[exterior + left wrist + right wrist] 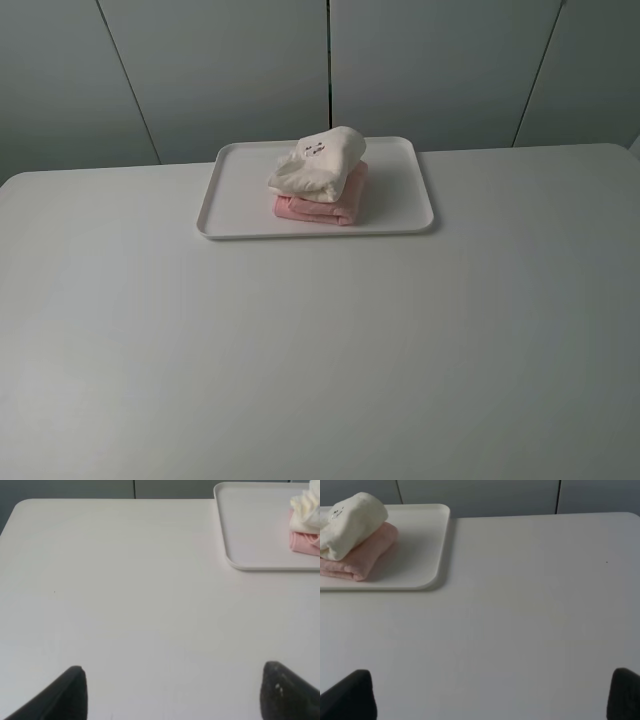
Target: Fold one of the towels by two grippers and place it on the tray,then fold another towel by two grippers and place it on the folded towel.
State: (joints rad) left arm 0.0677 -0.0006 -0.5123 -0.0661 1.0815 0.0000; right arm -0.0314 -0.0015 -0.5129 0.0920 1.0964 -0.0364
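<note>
A folded pink towel [322, 206] lies on the white tray [400, 190] at the back middle of the table. A folded cream towel [318, 163] with a small printed face lies on top of it. Both towels also show in the left wrist view, cream [306, 511] over pink [304, 542], and in the right wrist view, cream [351, 524] over pink [362, 554]. Neither arm shows in the exterior high view. My left gripper [172, 692] is open and empty over bare table, well short of the tray [250, 530]. My right gripper [492, 695] is open and empty, also away from the tray [422, 545].
The white table [320, 350] fills most of the view, with grey wall panels [220, 70] behind it. The table's rounded far corner shows in the left wrist view [20, 507].
</note>
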